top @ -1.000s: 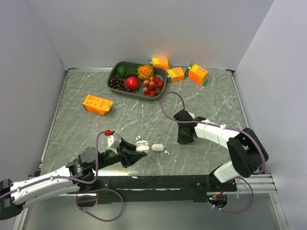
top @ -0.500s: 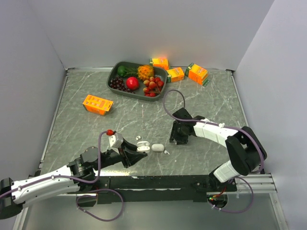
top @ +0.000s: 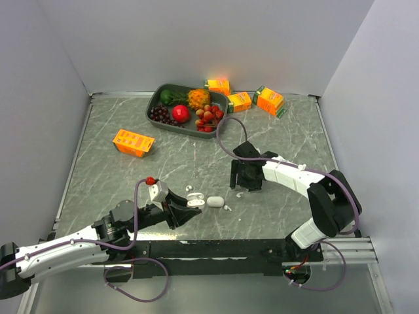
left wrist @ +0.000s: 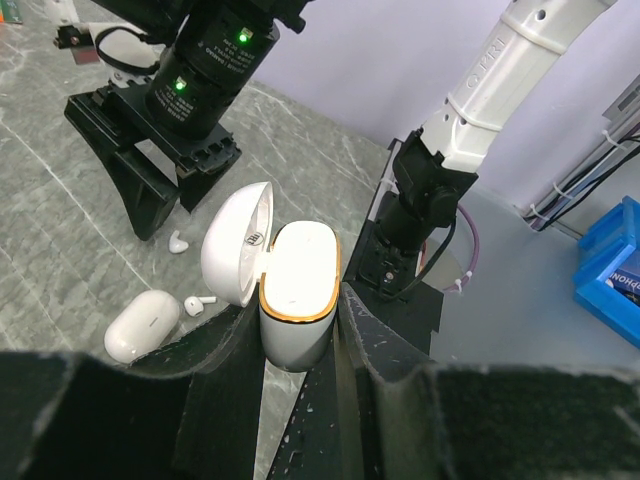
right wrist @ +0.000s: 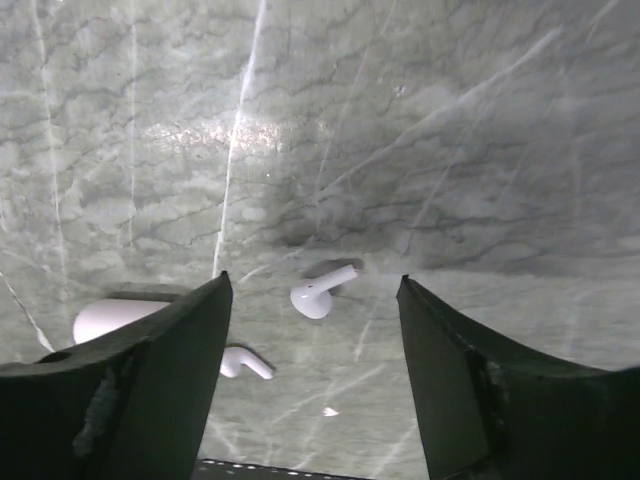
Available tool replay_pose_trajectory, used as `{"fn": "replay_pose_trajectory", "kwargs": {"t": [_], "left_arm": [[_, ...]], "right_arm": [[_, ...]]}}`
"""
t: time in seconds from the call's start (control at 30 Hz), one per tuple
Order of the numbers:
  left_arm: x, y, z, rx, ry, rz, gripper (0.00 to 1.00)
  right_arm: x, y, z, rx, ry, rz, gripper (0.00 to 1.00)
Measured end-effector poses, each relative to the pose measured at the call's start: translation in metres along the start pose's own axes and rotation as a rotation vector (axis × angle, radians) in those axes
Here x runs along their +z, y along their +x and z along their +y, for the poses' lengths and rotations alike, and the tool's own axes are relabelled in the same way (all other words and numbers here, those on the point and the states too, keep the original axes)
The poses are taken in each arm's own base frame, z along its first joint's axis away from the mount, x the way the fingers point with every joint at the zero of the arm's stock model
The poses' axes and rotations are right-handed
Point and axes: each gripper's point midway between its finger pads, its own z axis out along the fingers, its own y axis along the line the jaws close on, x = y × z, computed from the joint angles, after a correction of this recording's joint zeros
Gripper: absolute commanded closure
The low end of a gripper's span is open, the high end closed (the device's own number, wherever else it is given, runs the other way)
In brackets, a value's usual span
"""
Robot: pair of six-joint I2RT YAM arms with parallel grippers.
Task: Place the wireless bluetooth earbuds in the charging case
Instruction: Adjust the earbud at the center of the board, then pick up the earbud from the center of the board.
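My left gripper [left wrist: 298, 306] is shut on the open white charging case [left wrist: 298, 290], which has a gold rim and its lid [left wrist: 237, 243] swung back; the same case [top: 194, 203] is held well above the table. My right gripper [right wrist: 313, 282] hangs open just above the marble. One of the wireless bluetooth earbuds [right wrist: 320, 291] lies between its fingers, and another earbud [right wrist: 243, 362] lies nearer its left finger. Both earbuds [left wrist: 179, 241] [left wrist: 199, 300] also lie to the right of the held case. A third earbud [top: 189, 189] rests just behind the case.
A second, closed white case [top: 215, 201] lies to the right of the held one. A dark fruit tray [top: 156, 100] stands at the back. Orange cartons [top: 133, 142] [top: 270, 100] [top: 239, 101] lie at the left and back right. Grey walls enclose the table.
The right gripper has shifted a little left and toward the back, and its jaws have spread wide over an earbud on the table. The left gripper and its case have stayed put.
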Motion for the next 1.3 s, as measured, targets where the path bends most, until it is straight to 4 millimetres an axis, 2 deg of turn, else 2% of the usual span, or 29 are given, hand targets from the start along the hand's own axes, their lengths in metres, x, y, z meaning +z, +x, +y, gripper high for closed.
{"fn": "replay_pose_trajectory", "kwargs": {"t": [0.1, 0.23, 0.43, 0.57, 0.67, 0.8, 0.93, 1.13, 1.3], "left_arm": [[0.000, 0.000, 0.000, 0.000, 0.000, 0.000, 0.99], [0.002, 0.004, 0.002, -0.001, -0.006, 0.014, 0.99], [0.002, 0.005, 0.002, -0.002, -0.007, 0.017, 0.99], [0.002, 0.004, 0.003, -0.002, -0.010, 0.015, 0.99], [0.001, 0.003, 0.003, -0.003, -0.012, 0.011, 0.99], [0.000, 0.002, 0.002, -0.009, -0.013, 0.008, 0.99], [-0.002, 0.001, 0.002, -0.018, -0.016, 0.003, 0.99], [-0.004, -0.005, 0.002, -0.026, -0.022, -0.019, 0.99], [-0.005, -0.002, 0.003, -0.029, -0.030, -0.011, 0.99]], "right_arm": [[-0.004, -0.006, -0.002, -0.050, 0.016, -0.017, 0.23], [-0.008, -0.009, -0.001, -0.129, 0.027, -0.033, 0.29], [-0.014, 0.002, 0.007, -0.299, 0.038, -0.038, 0.38], [-0.021, 0.016, 0.016, -0.354, -0.017, -0.070, 0.39], [-0.033, 0.039, 0.016, -0.401, -0.090, -0.104, 0.39], [-0.042, 0.063, 0.031, -0.487, -0.203, -0.124, 0.39], [-0.037, 0.070, 0.043, -0.556, -0.236, -0.122, 0.40], [-0.018, 0.073, 0.045, -0.653, -0.182, -0.070, 0.42], [-0.016, 0.069, 0.047, -0.704, -0.171, -0.071, 0.44]]}}
